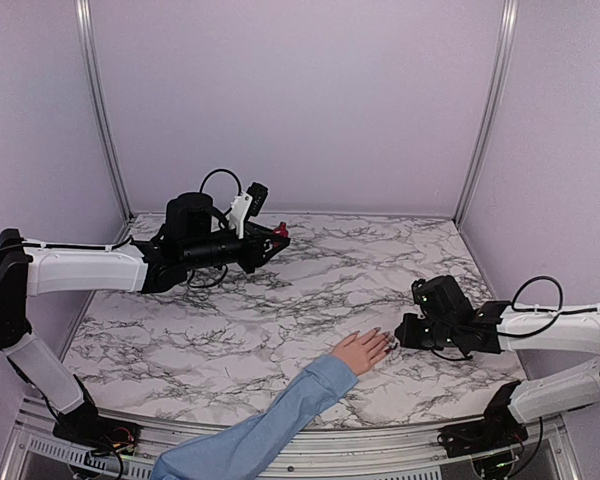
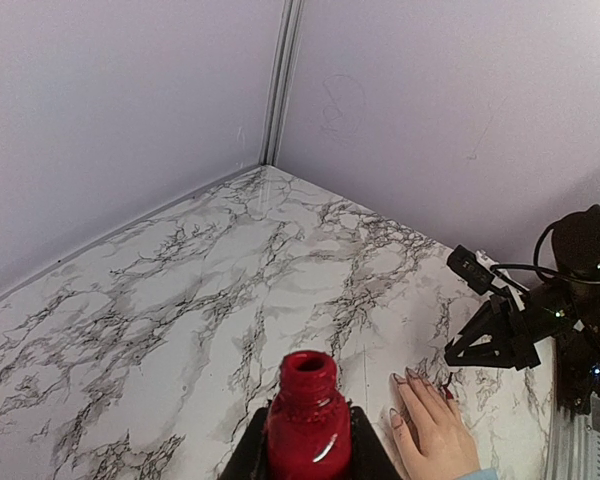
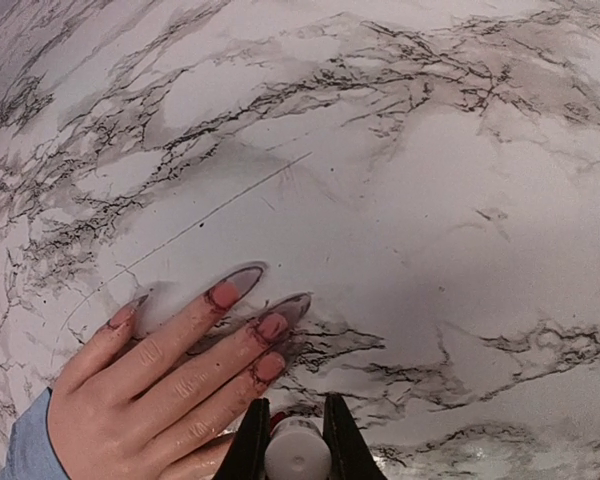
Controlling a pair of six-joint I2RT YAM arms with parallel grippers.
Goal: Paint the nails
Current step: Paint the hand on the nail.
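Observation:
A light-skinned hand [image 1: 360, 352] in a light blue sleeve lies palm down on the marble table [image 1: 310, 290]. Its nails [image 3: 273, 325] are pinkish with long clear tips outlined in dark. A red smear shows at the little finger [image 2: 447, 380]. My right gripper [image 3: 297, 420] hovers right at the fingertips, shut on a white brush cap [image 3: 297, 452]; the brush end is hidden under it. My left gripper [image 2: 308, 425], raised at the back left, is shut on an uncapped red nail-polish bottle [image 2: 308, 410], which it holds upright. The top view shows this bottle [image 1: 278, 232] well away from the hand.
Lilac walls with metal corner posts [image 1: 100, 110] close in the table on three sides. The sleeved forearm [image 1: 270, 425] crosses the near edge between the two arm bases. The right arm [image 2: 540, 310] stands close beside the hand.

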